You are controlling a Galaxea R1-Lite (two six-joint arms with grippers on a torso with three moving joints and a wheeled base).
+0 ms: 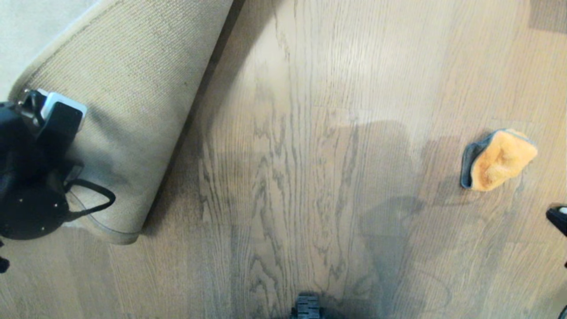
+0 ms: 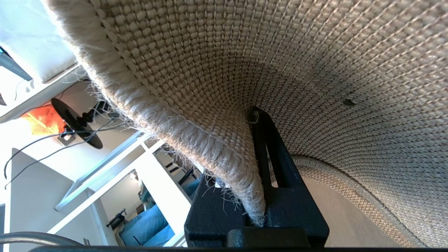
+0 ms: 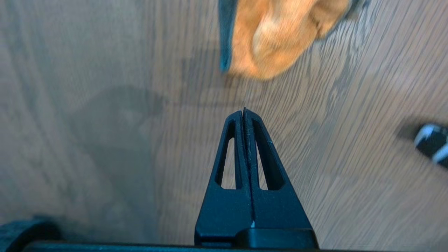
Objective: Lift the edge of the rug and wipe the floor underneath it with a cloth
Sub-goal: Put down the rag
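Clamping the rug edge [image 2: 224, 164], the left gripper [image 2: 260, 196] has its black fingers [image 2: 280, 168] pressed on either side of the fuzzy bound rim, with the tan woven backing spreading beyond the fingertips and curving overhead. From the head camera that gripper [image 1: 42, 113] sits at the far left, holding the rug [image 1: 128, 110] folded back so its coarse underside faces up and its rounded corner hangs low, near the arm's black cable [image 1: 95, 197]. Bare floor [image 1: 288, 177], grey-brown planks with dark streaky grain, lies open beside the lifted fold. The right gripper [image 3: 244, 111] has its two fingers [image 3: 266, 157] pressed flat together, tip to tip, with nothing between them. The cloth [image 3: 276, 38] lies on the floor just ahead of those fingertips, apart from them, a fluffy orange bundle with a grey trimmed edge along one side. In the head view the cloth [image 1: 498, 159] rests at the right, well apart from the rug, and only a small black part of the right arm [image 1: 558, 217] shows at the picture's edge, below it.
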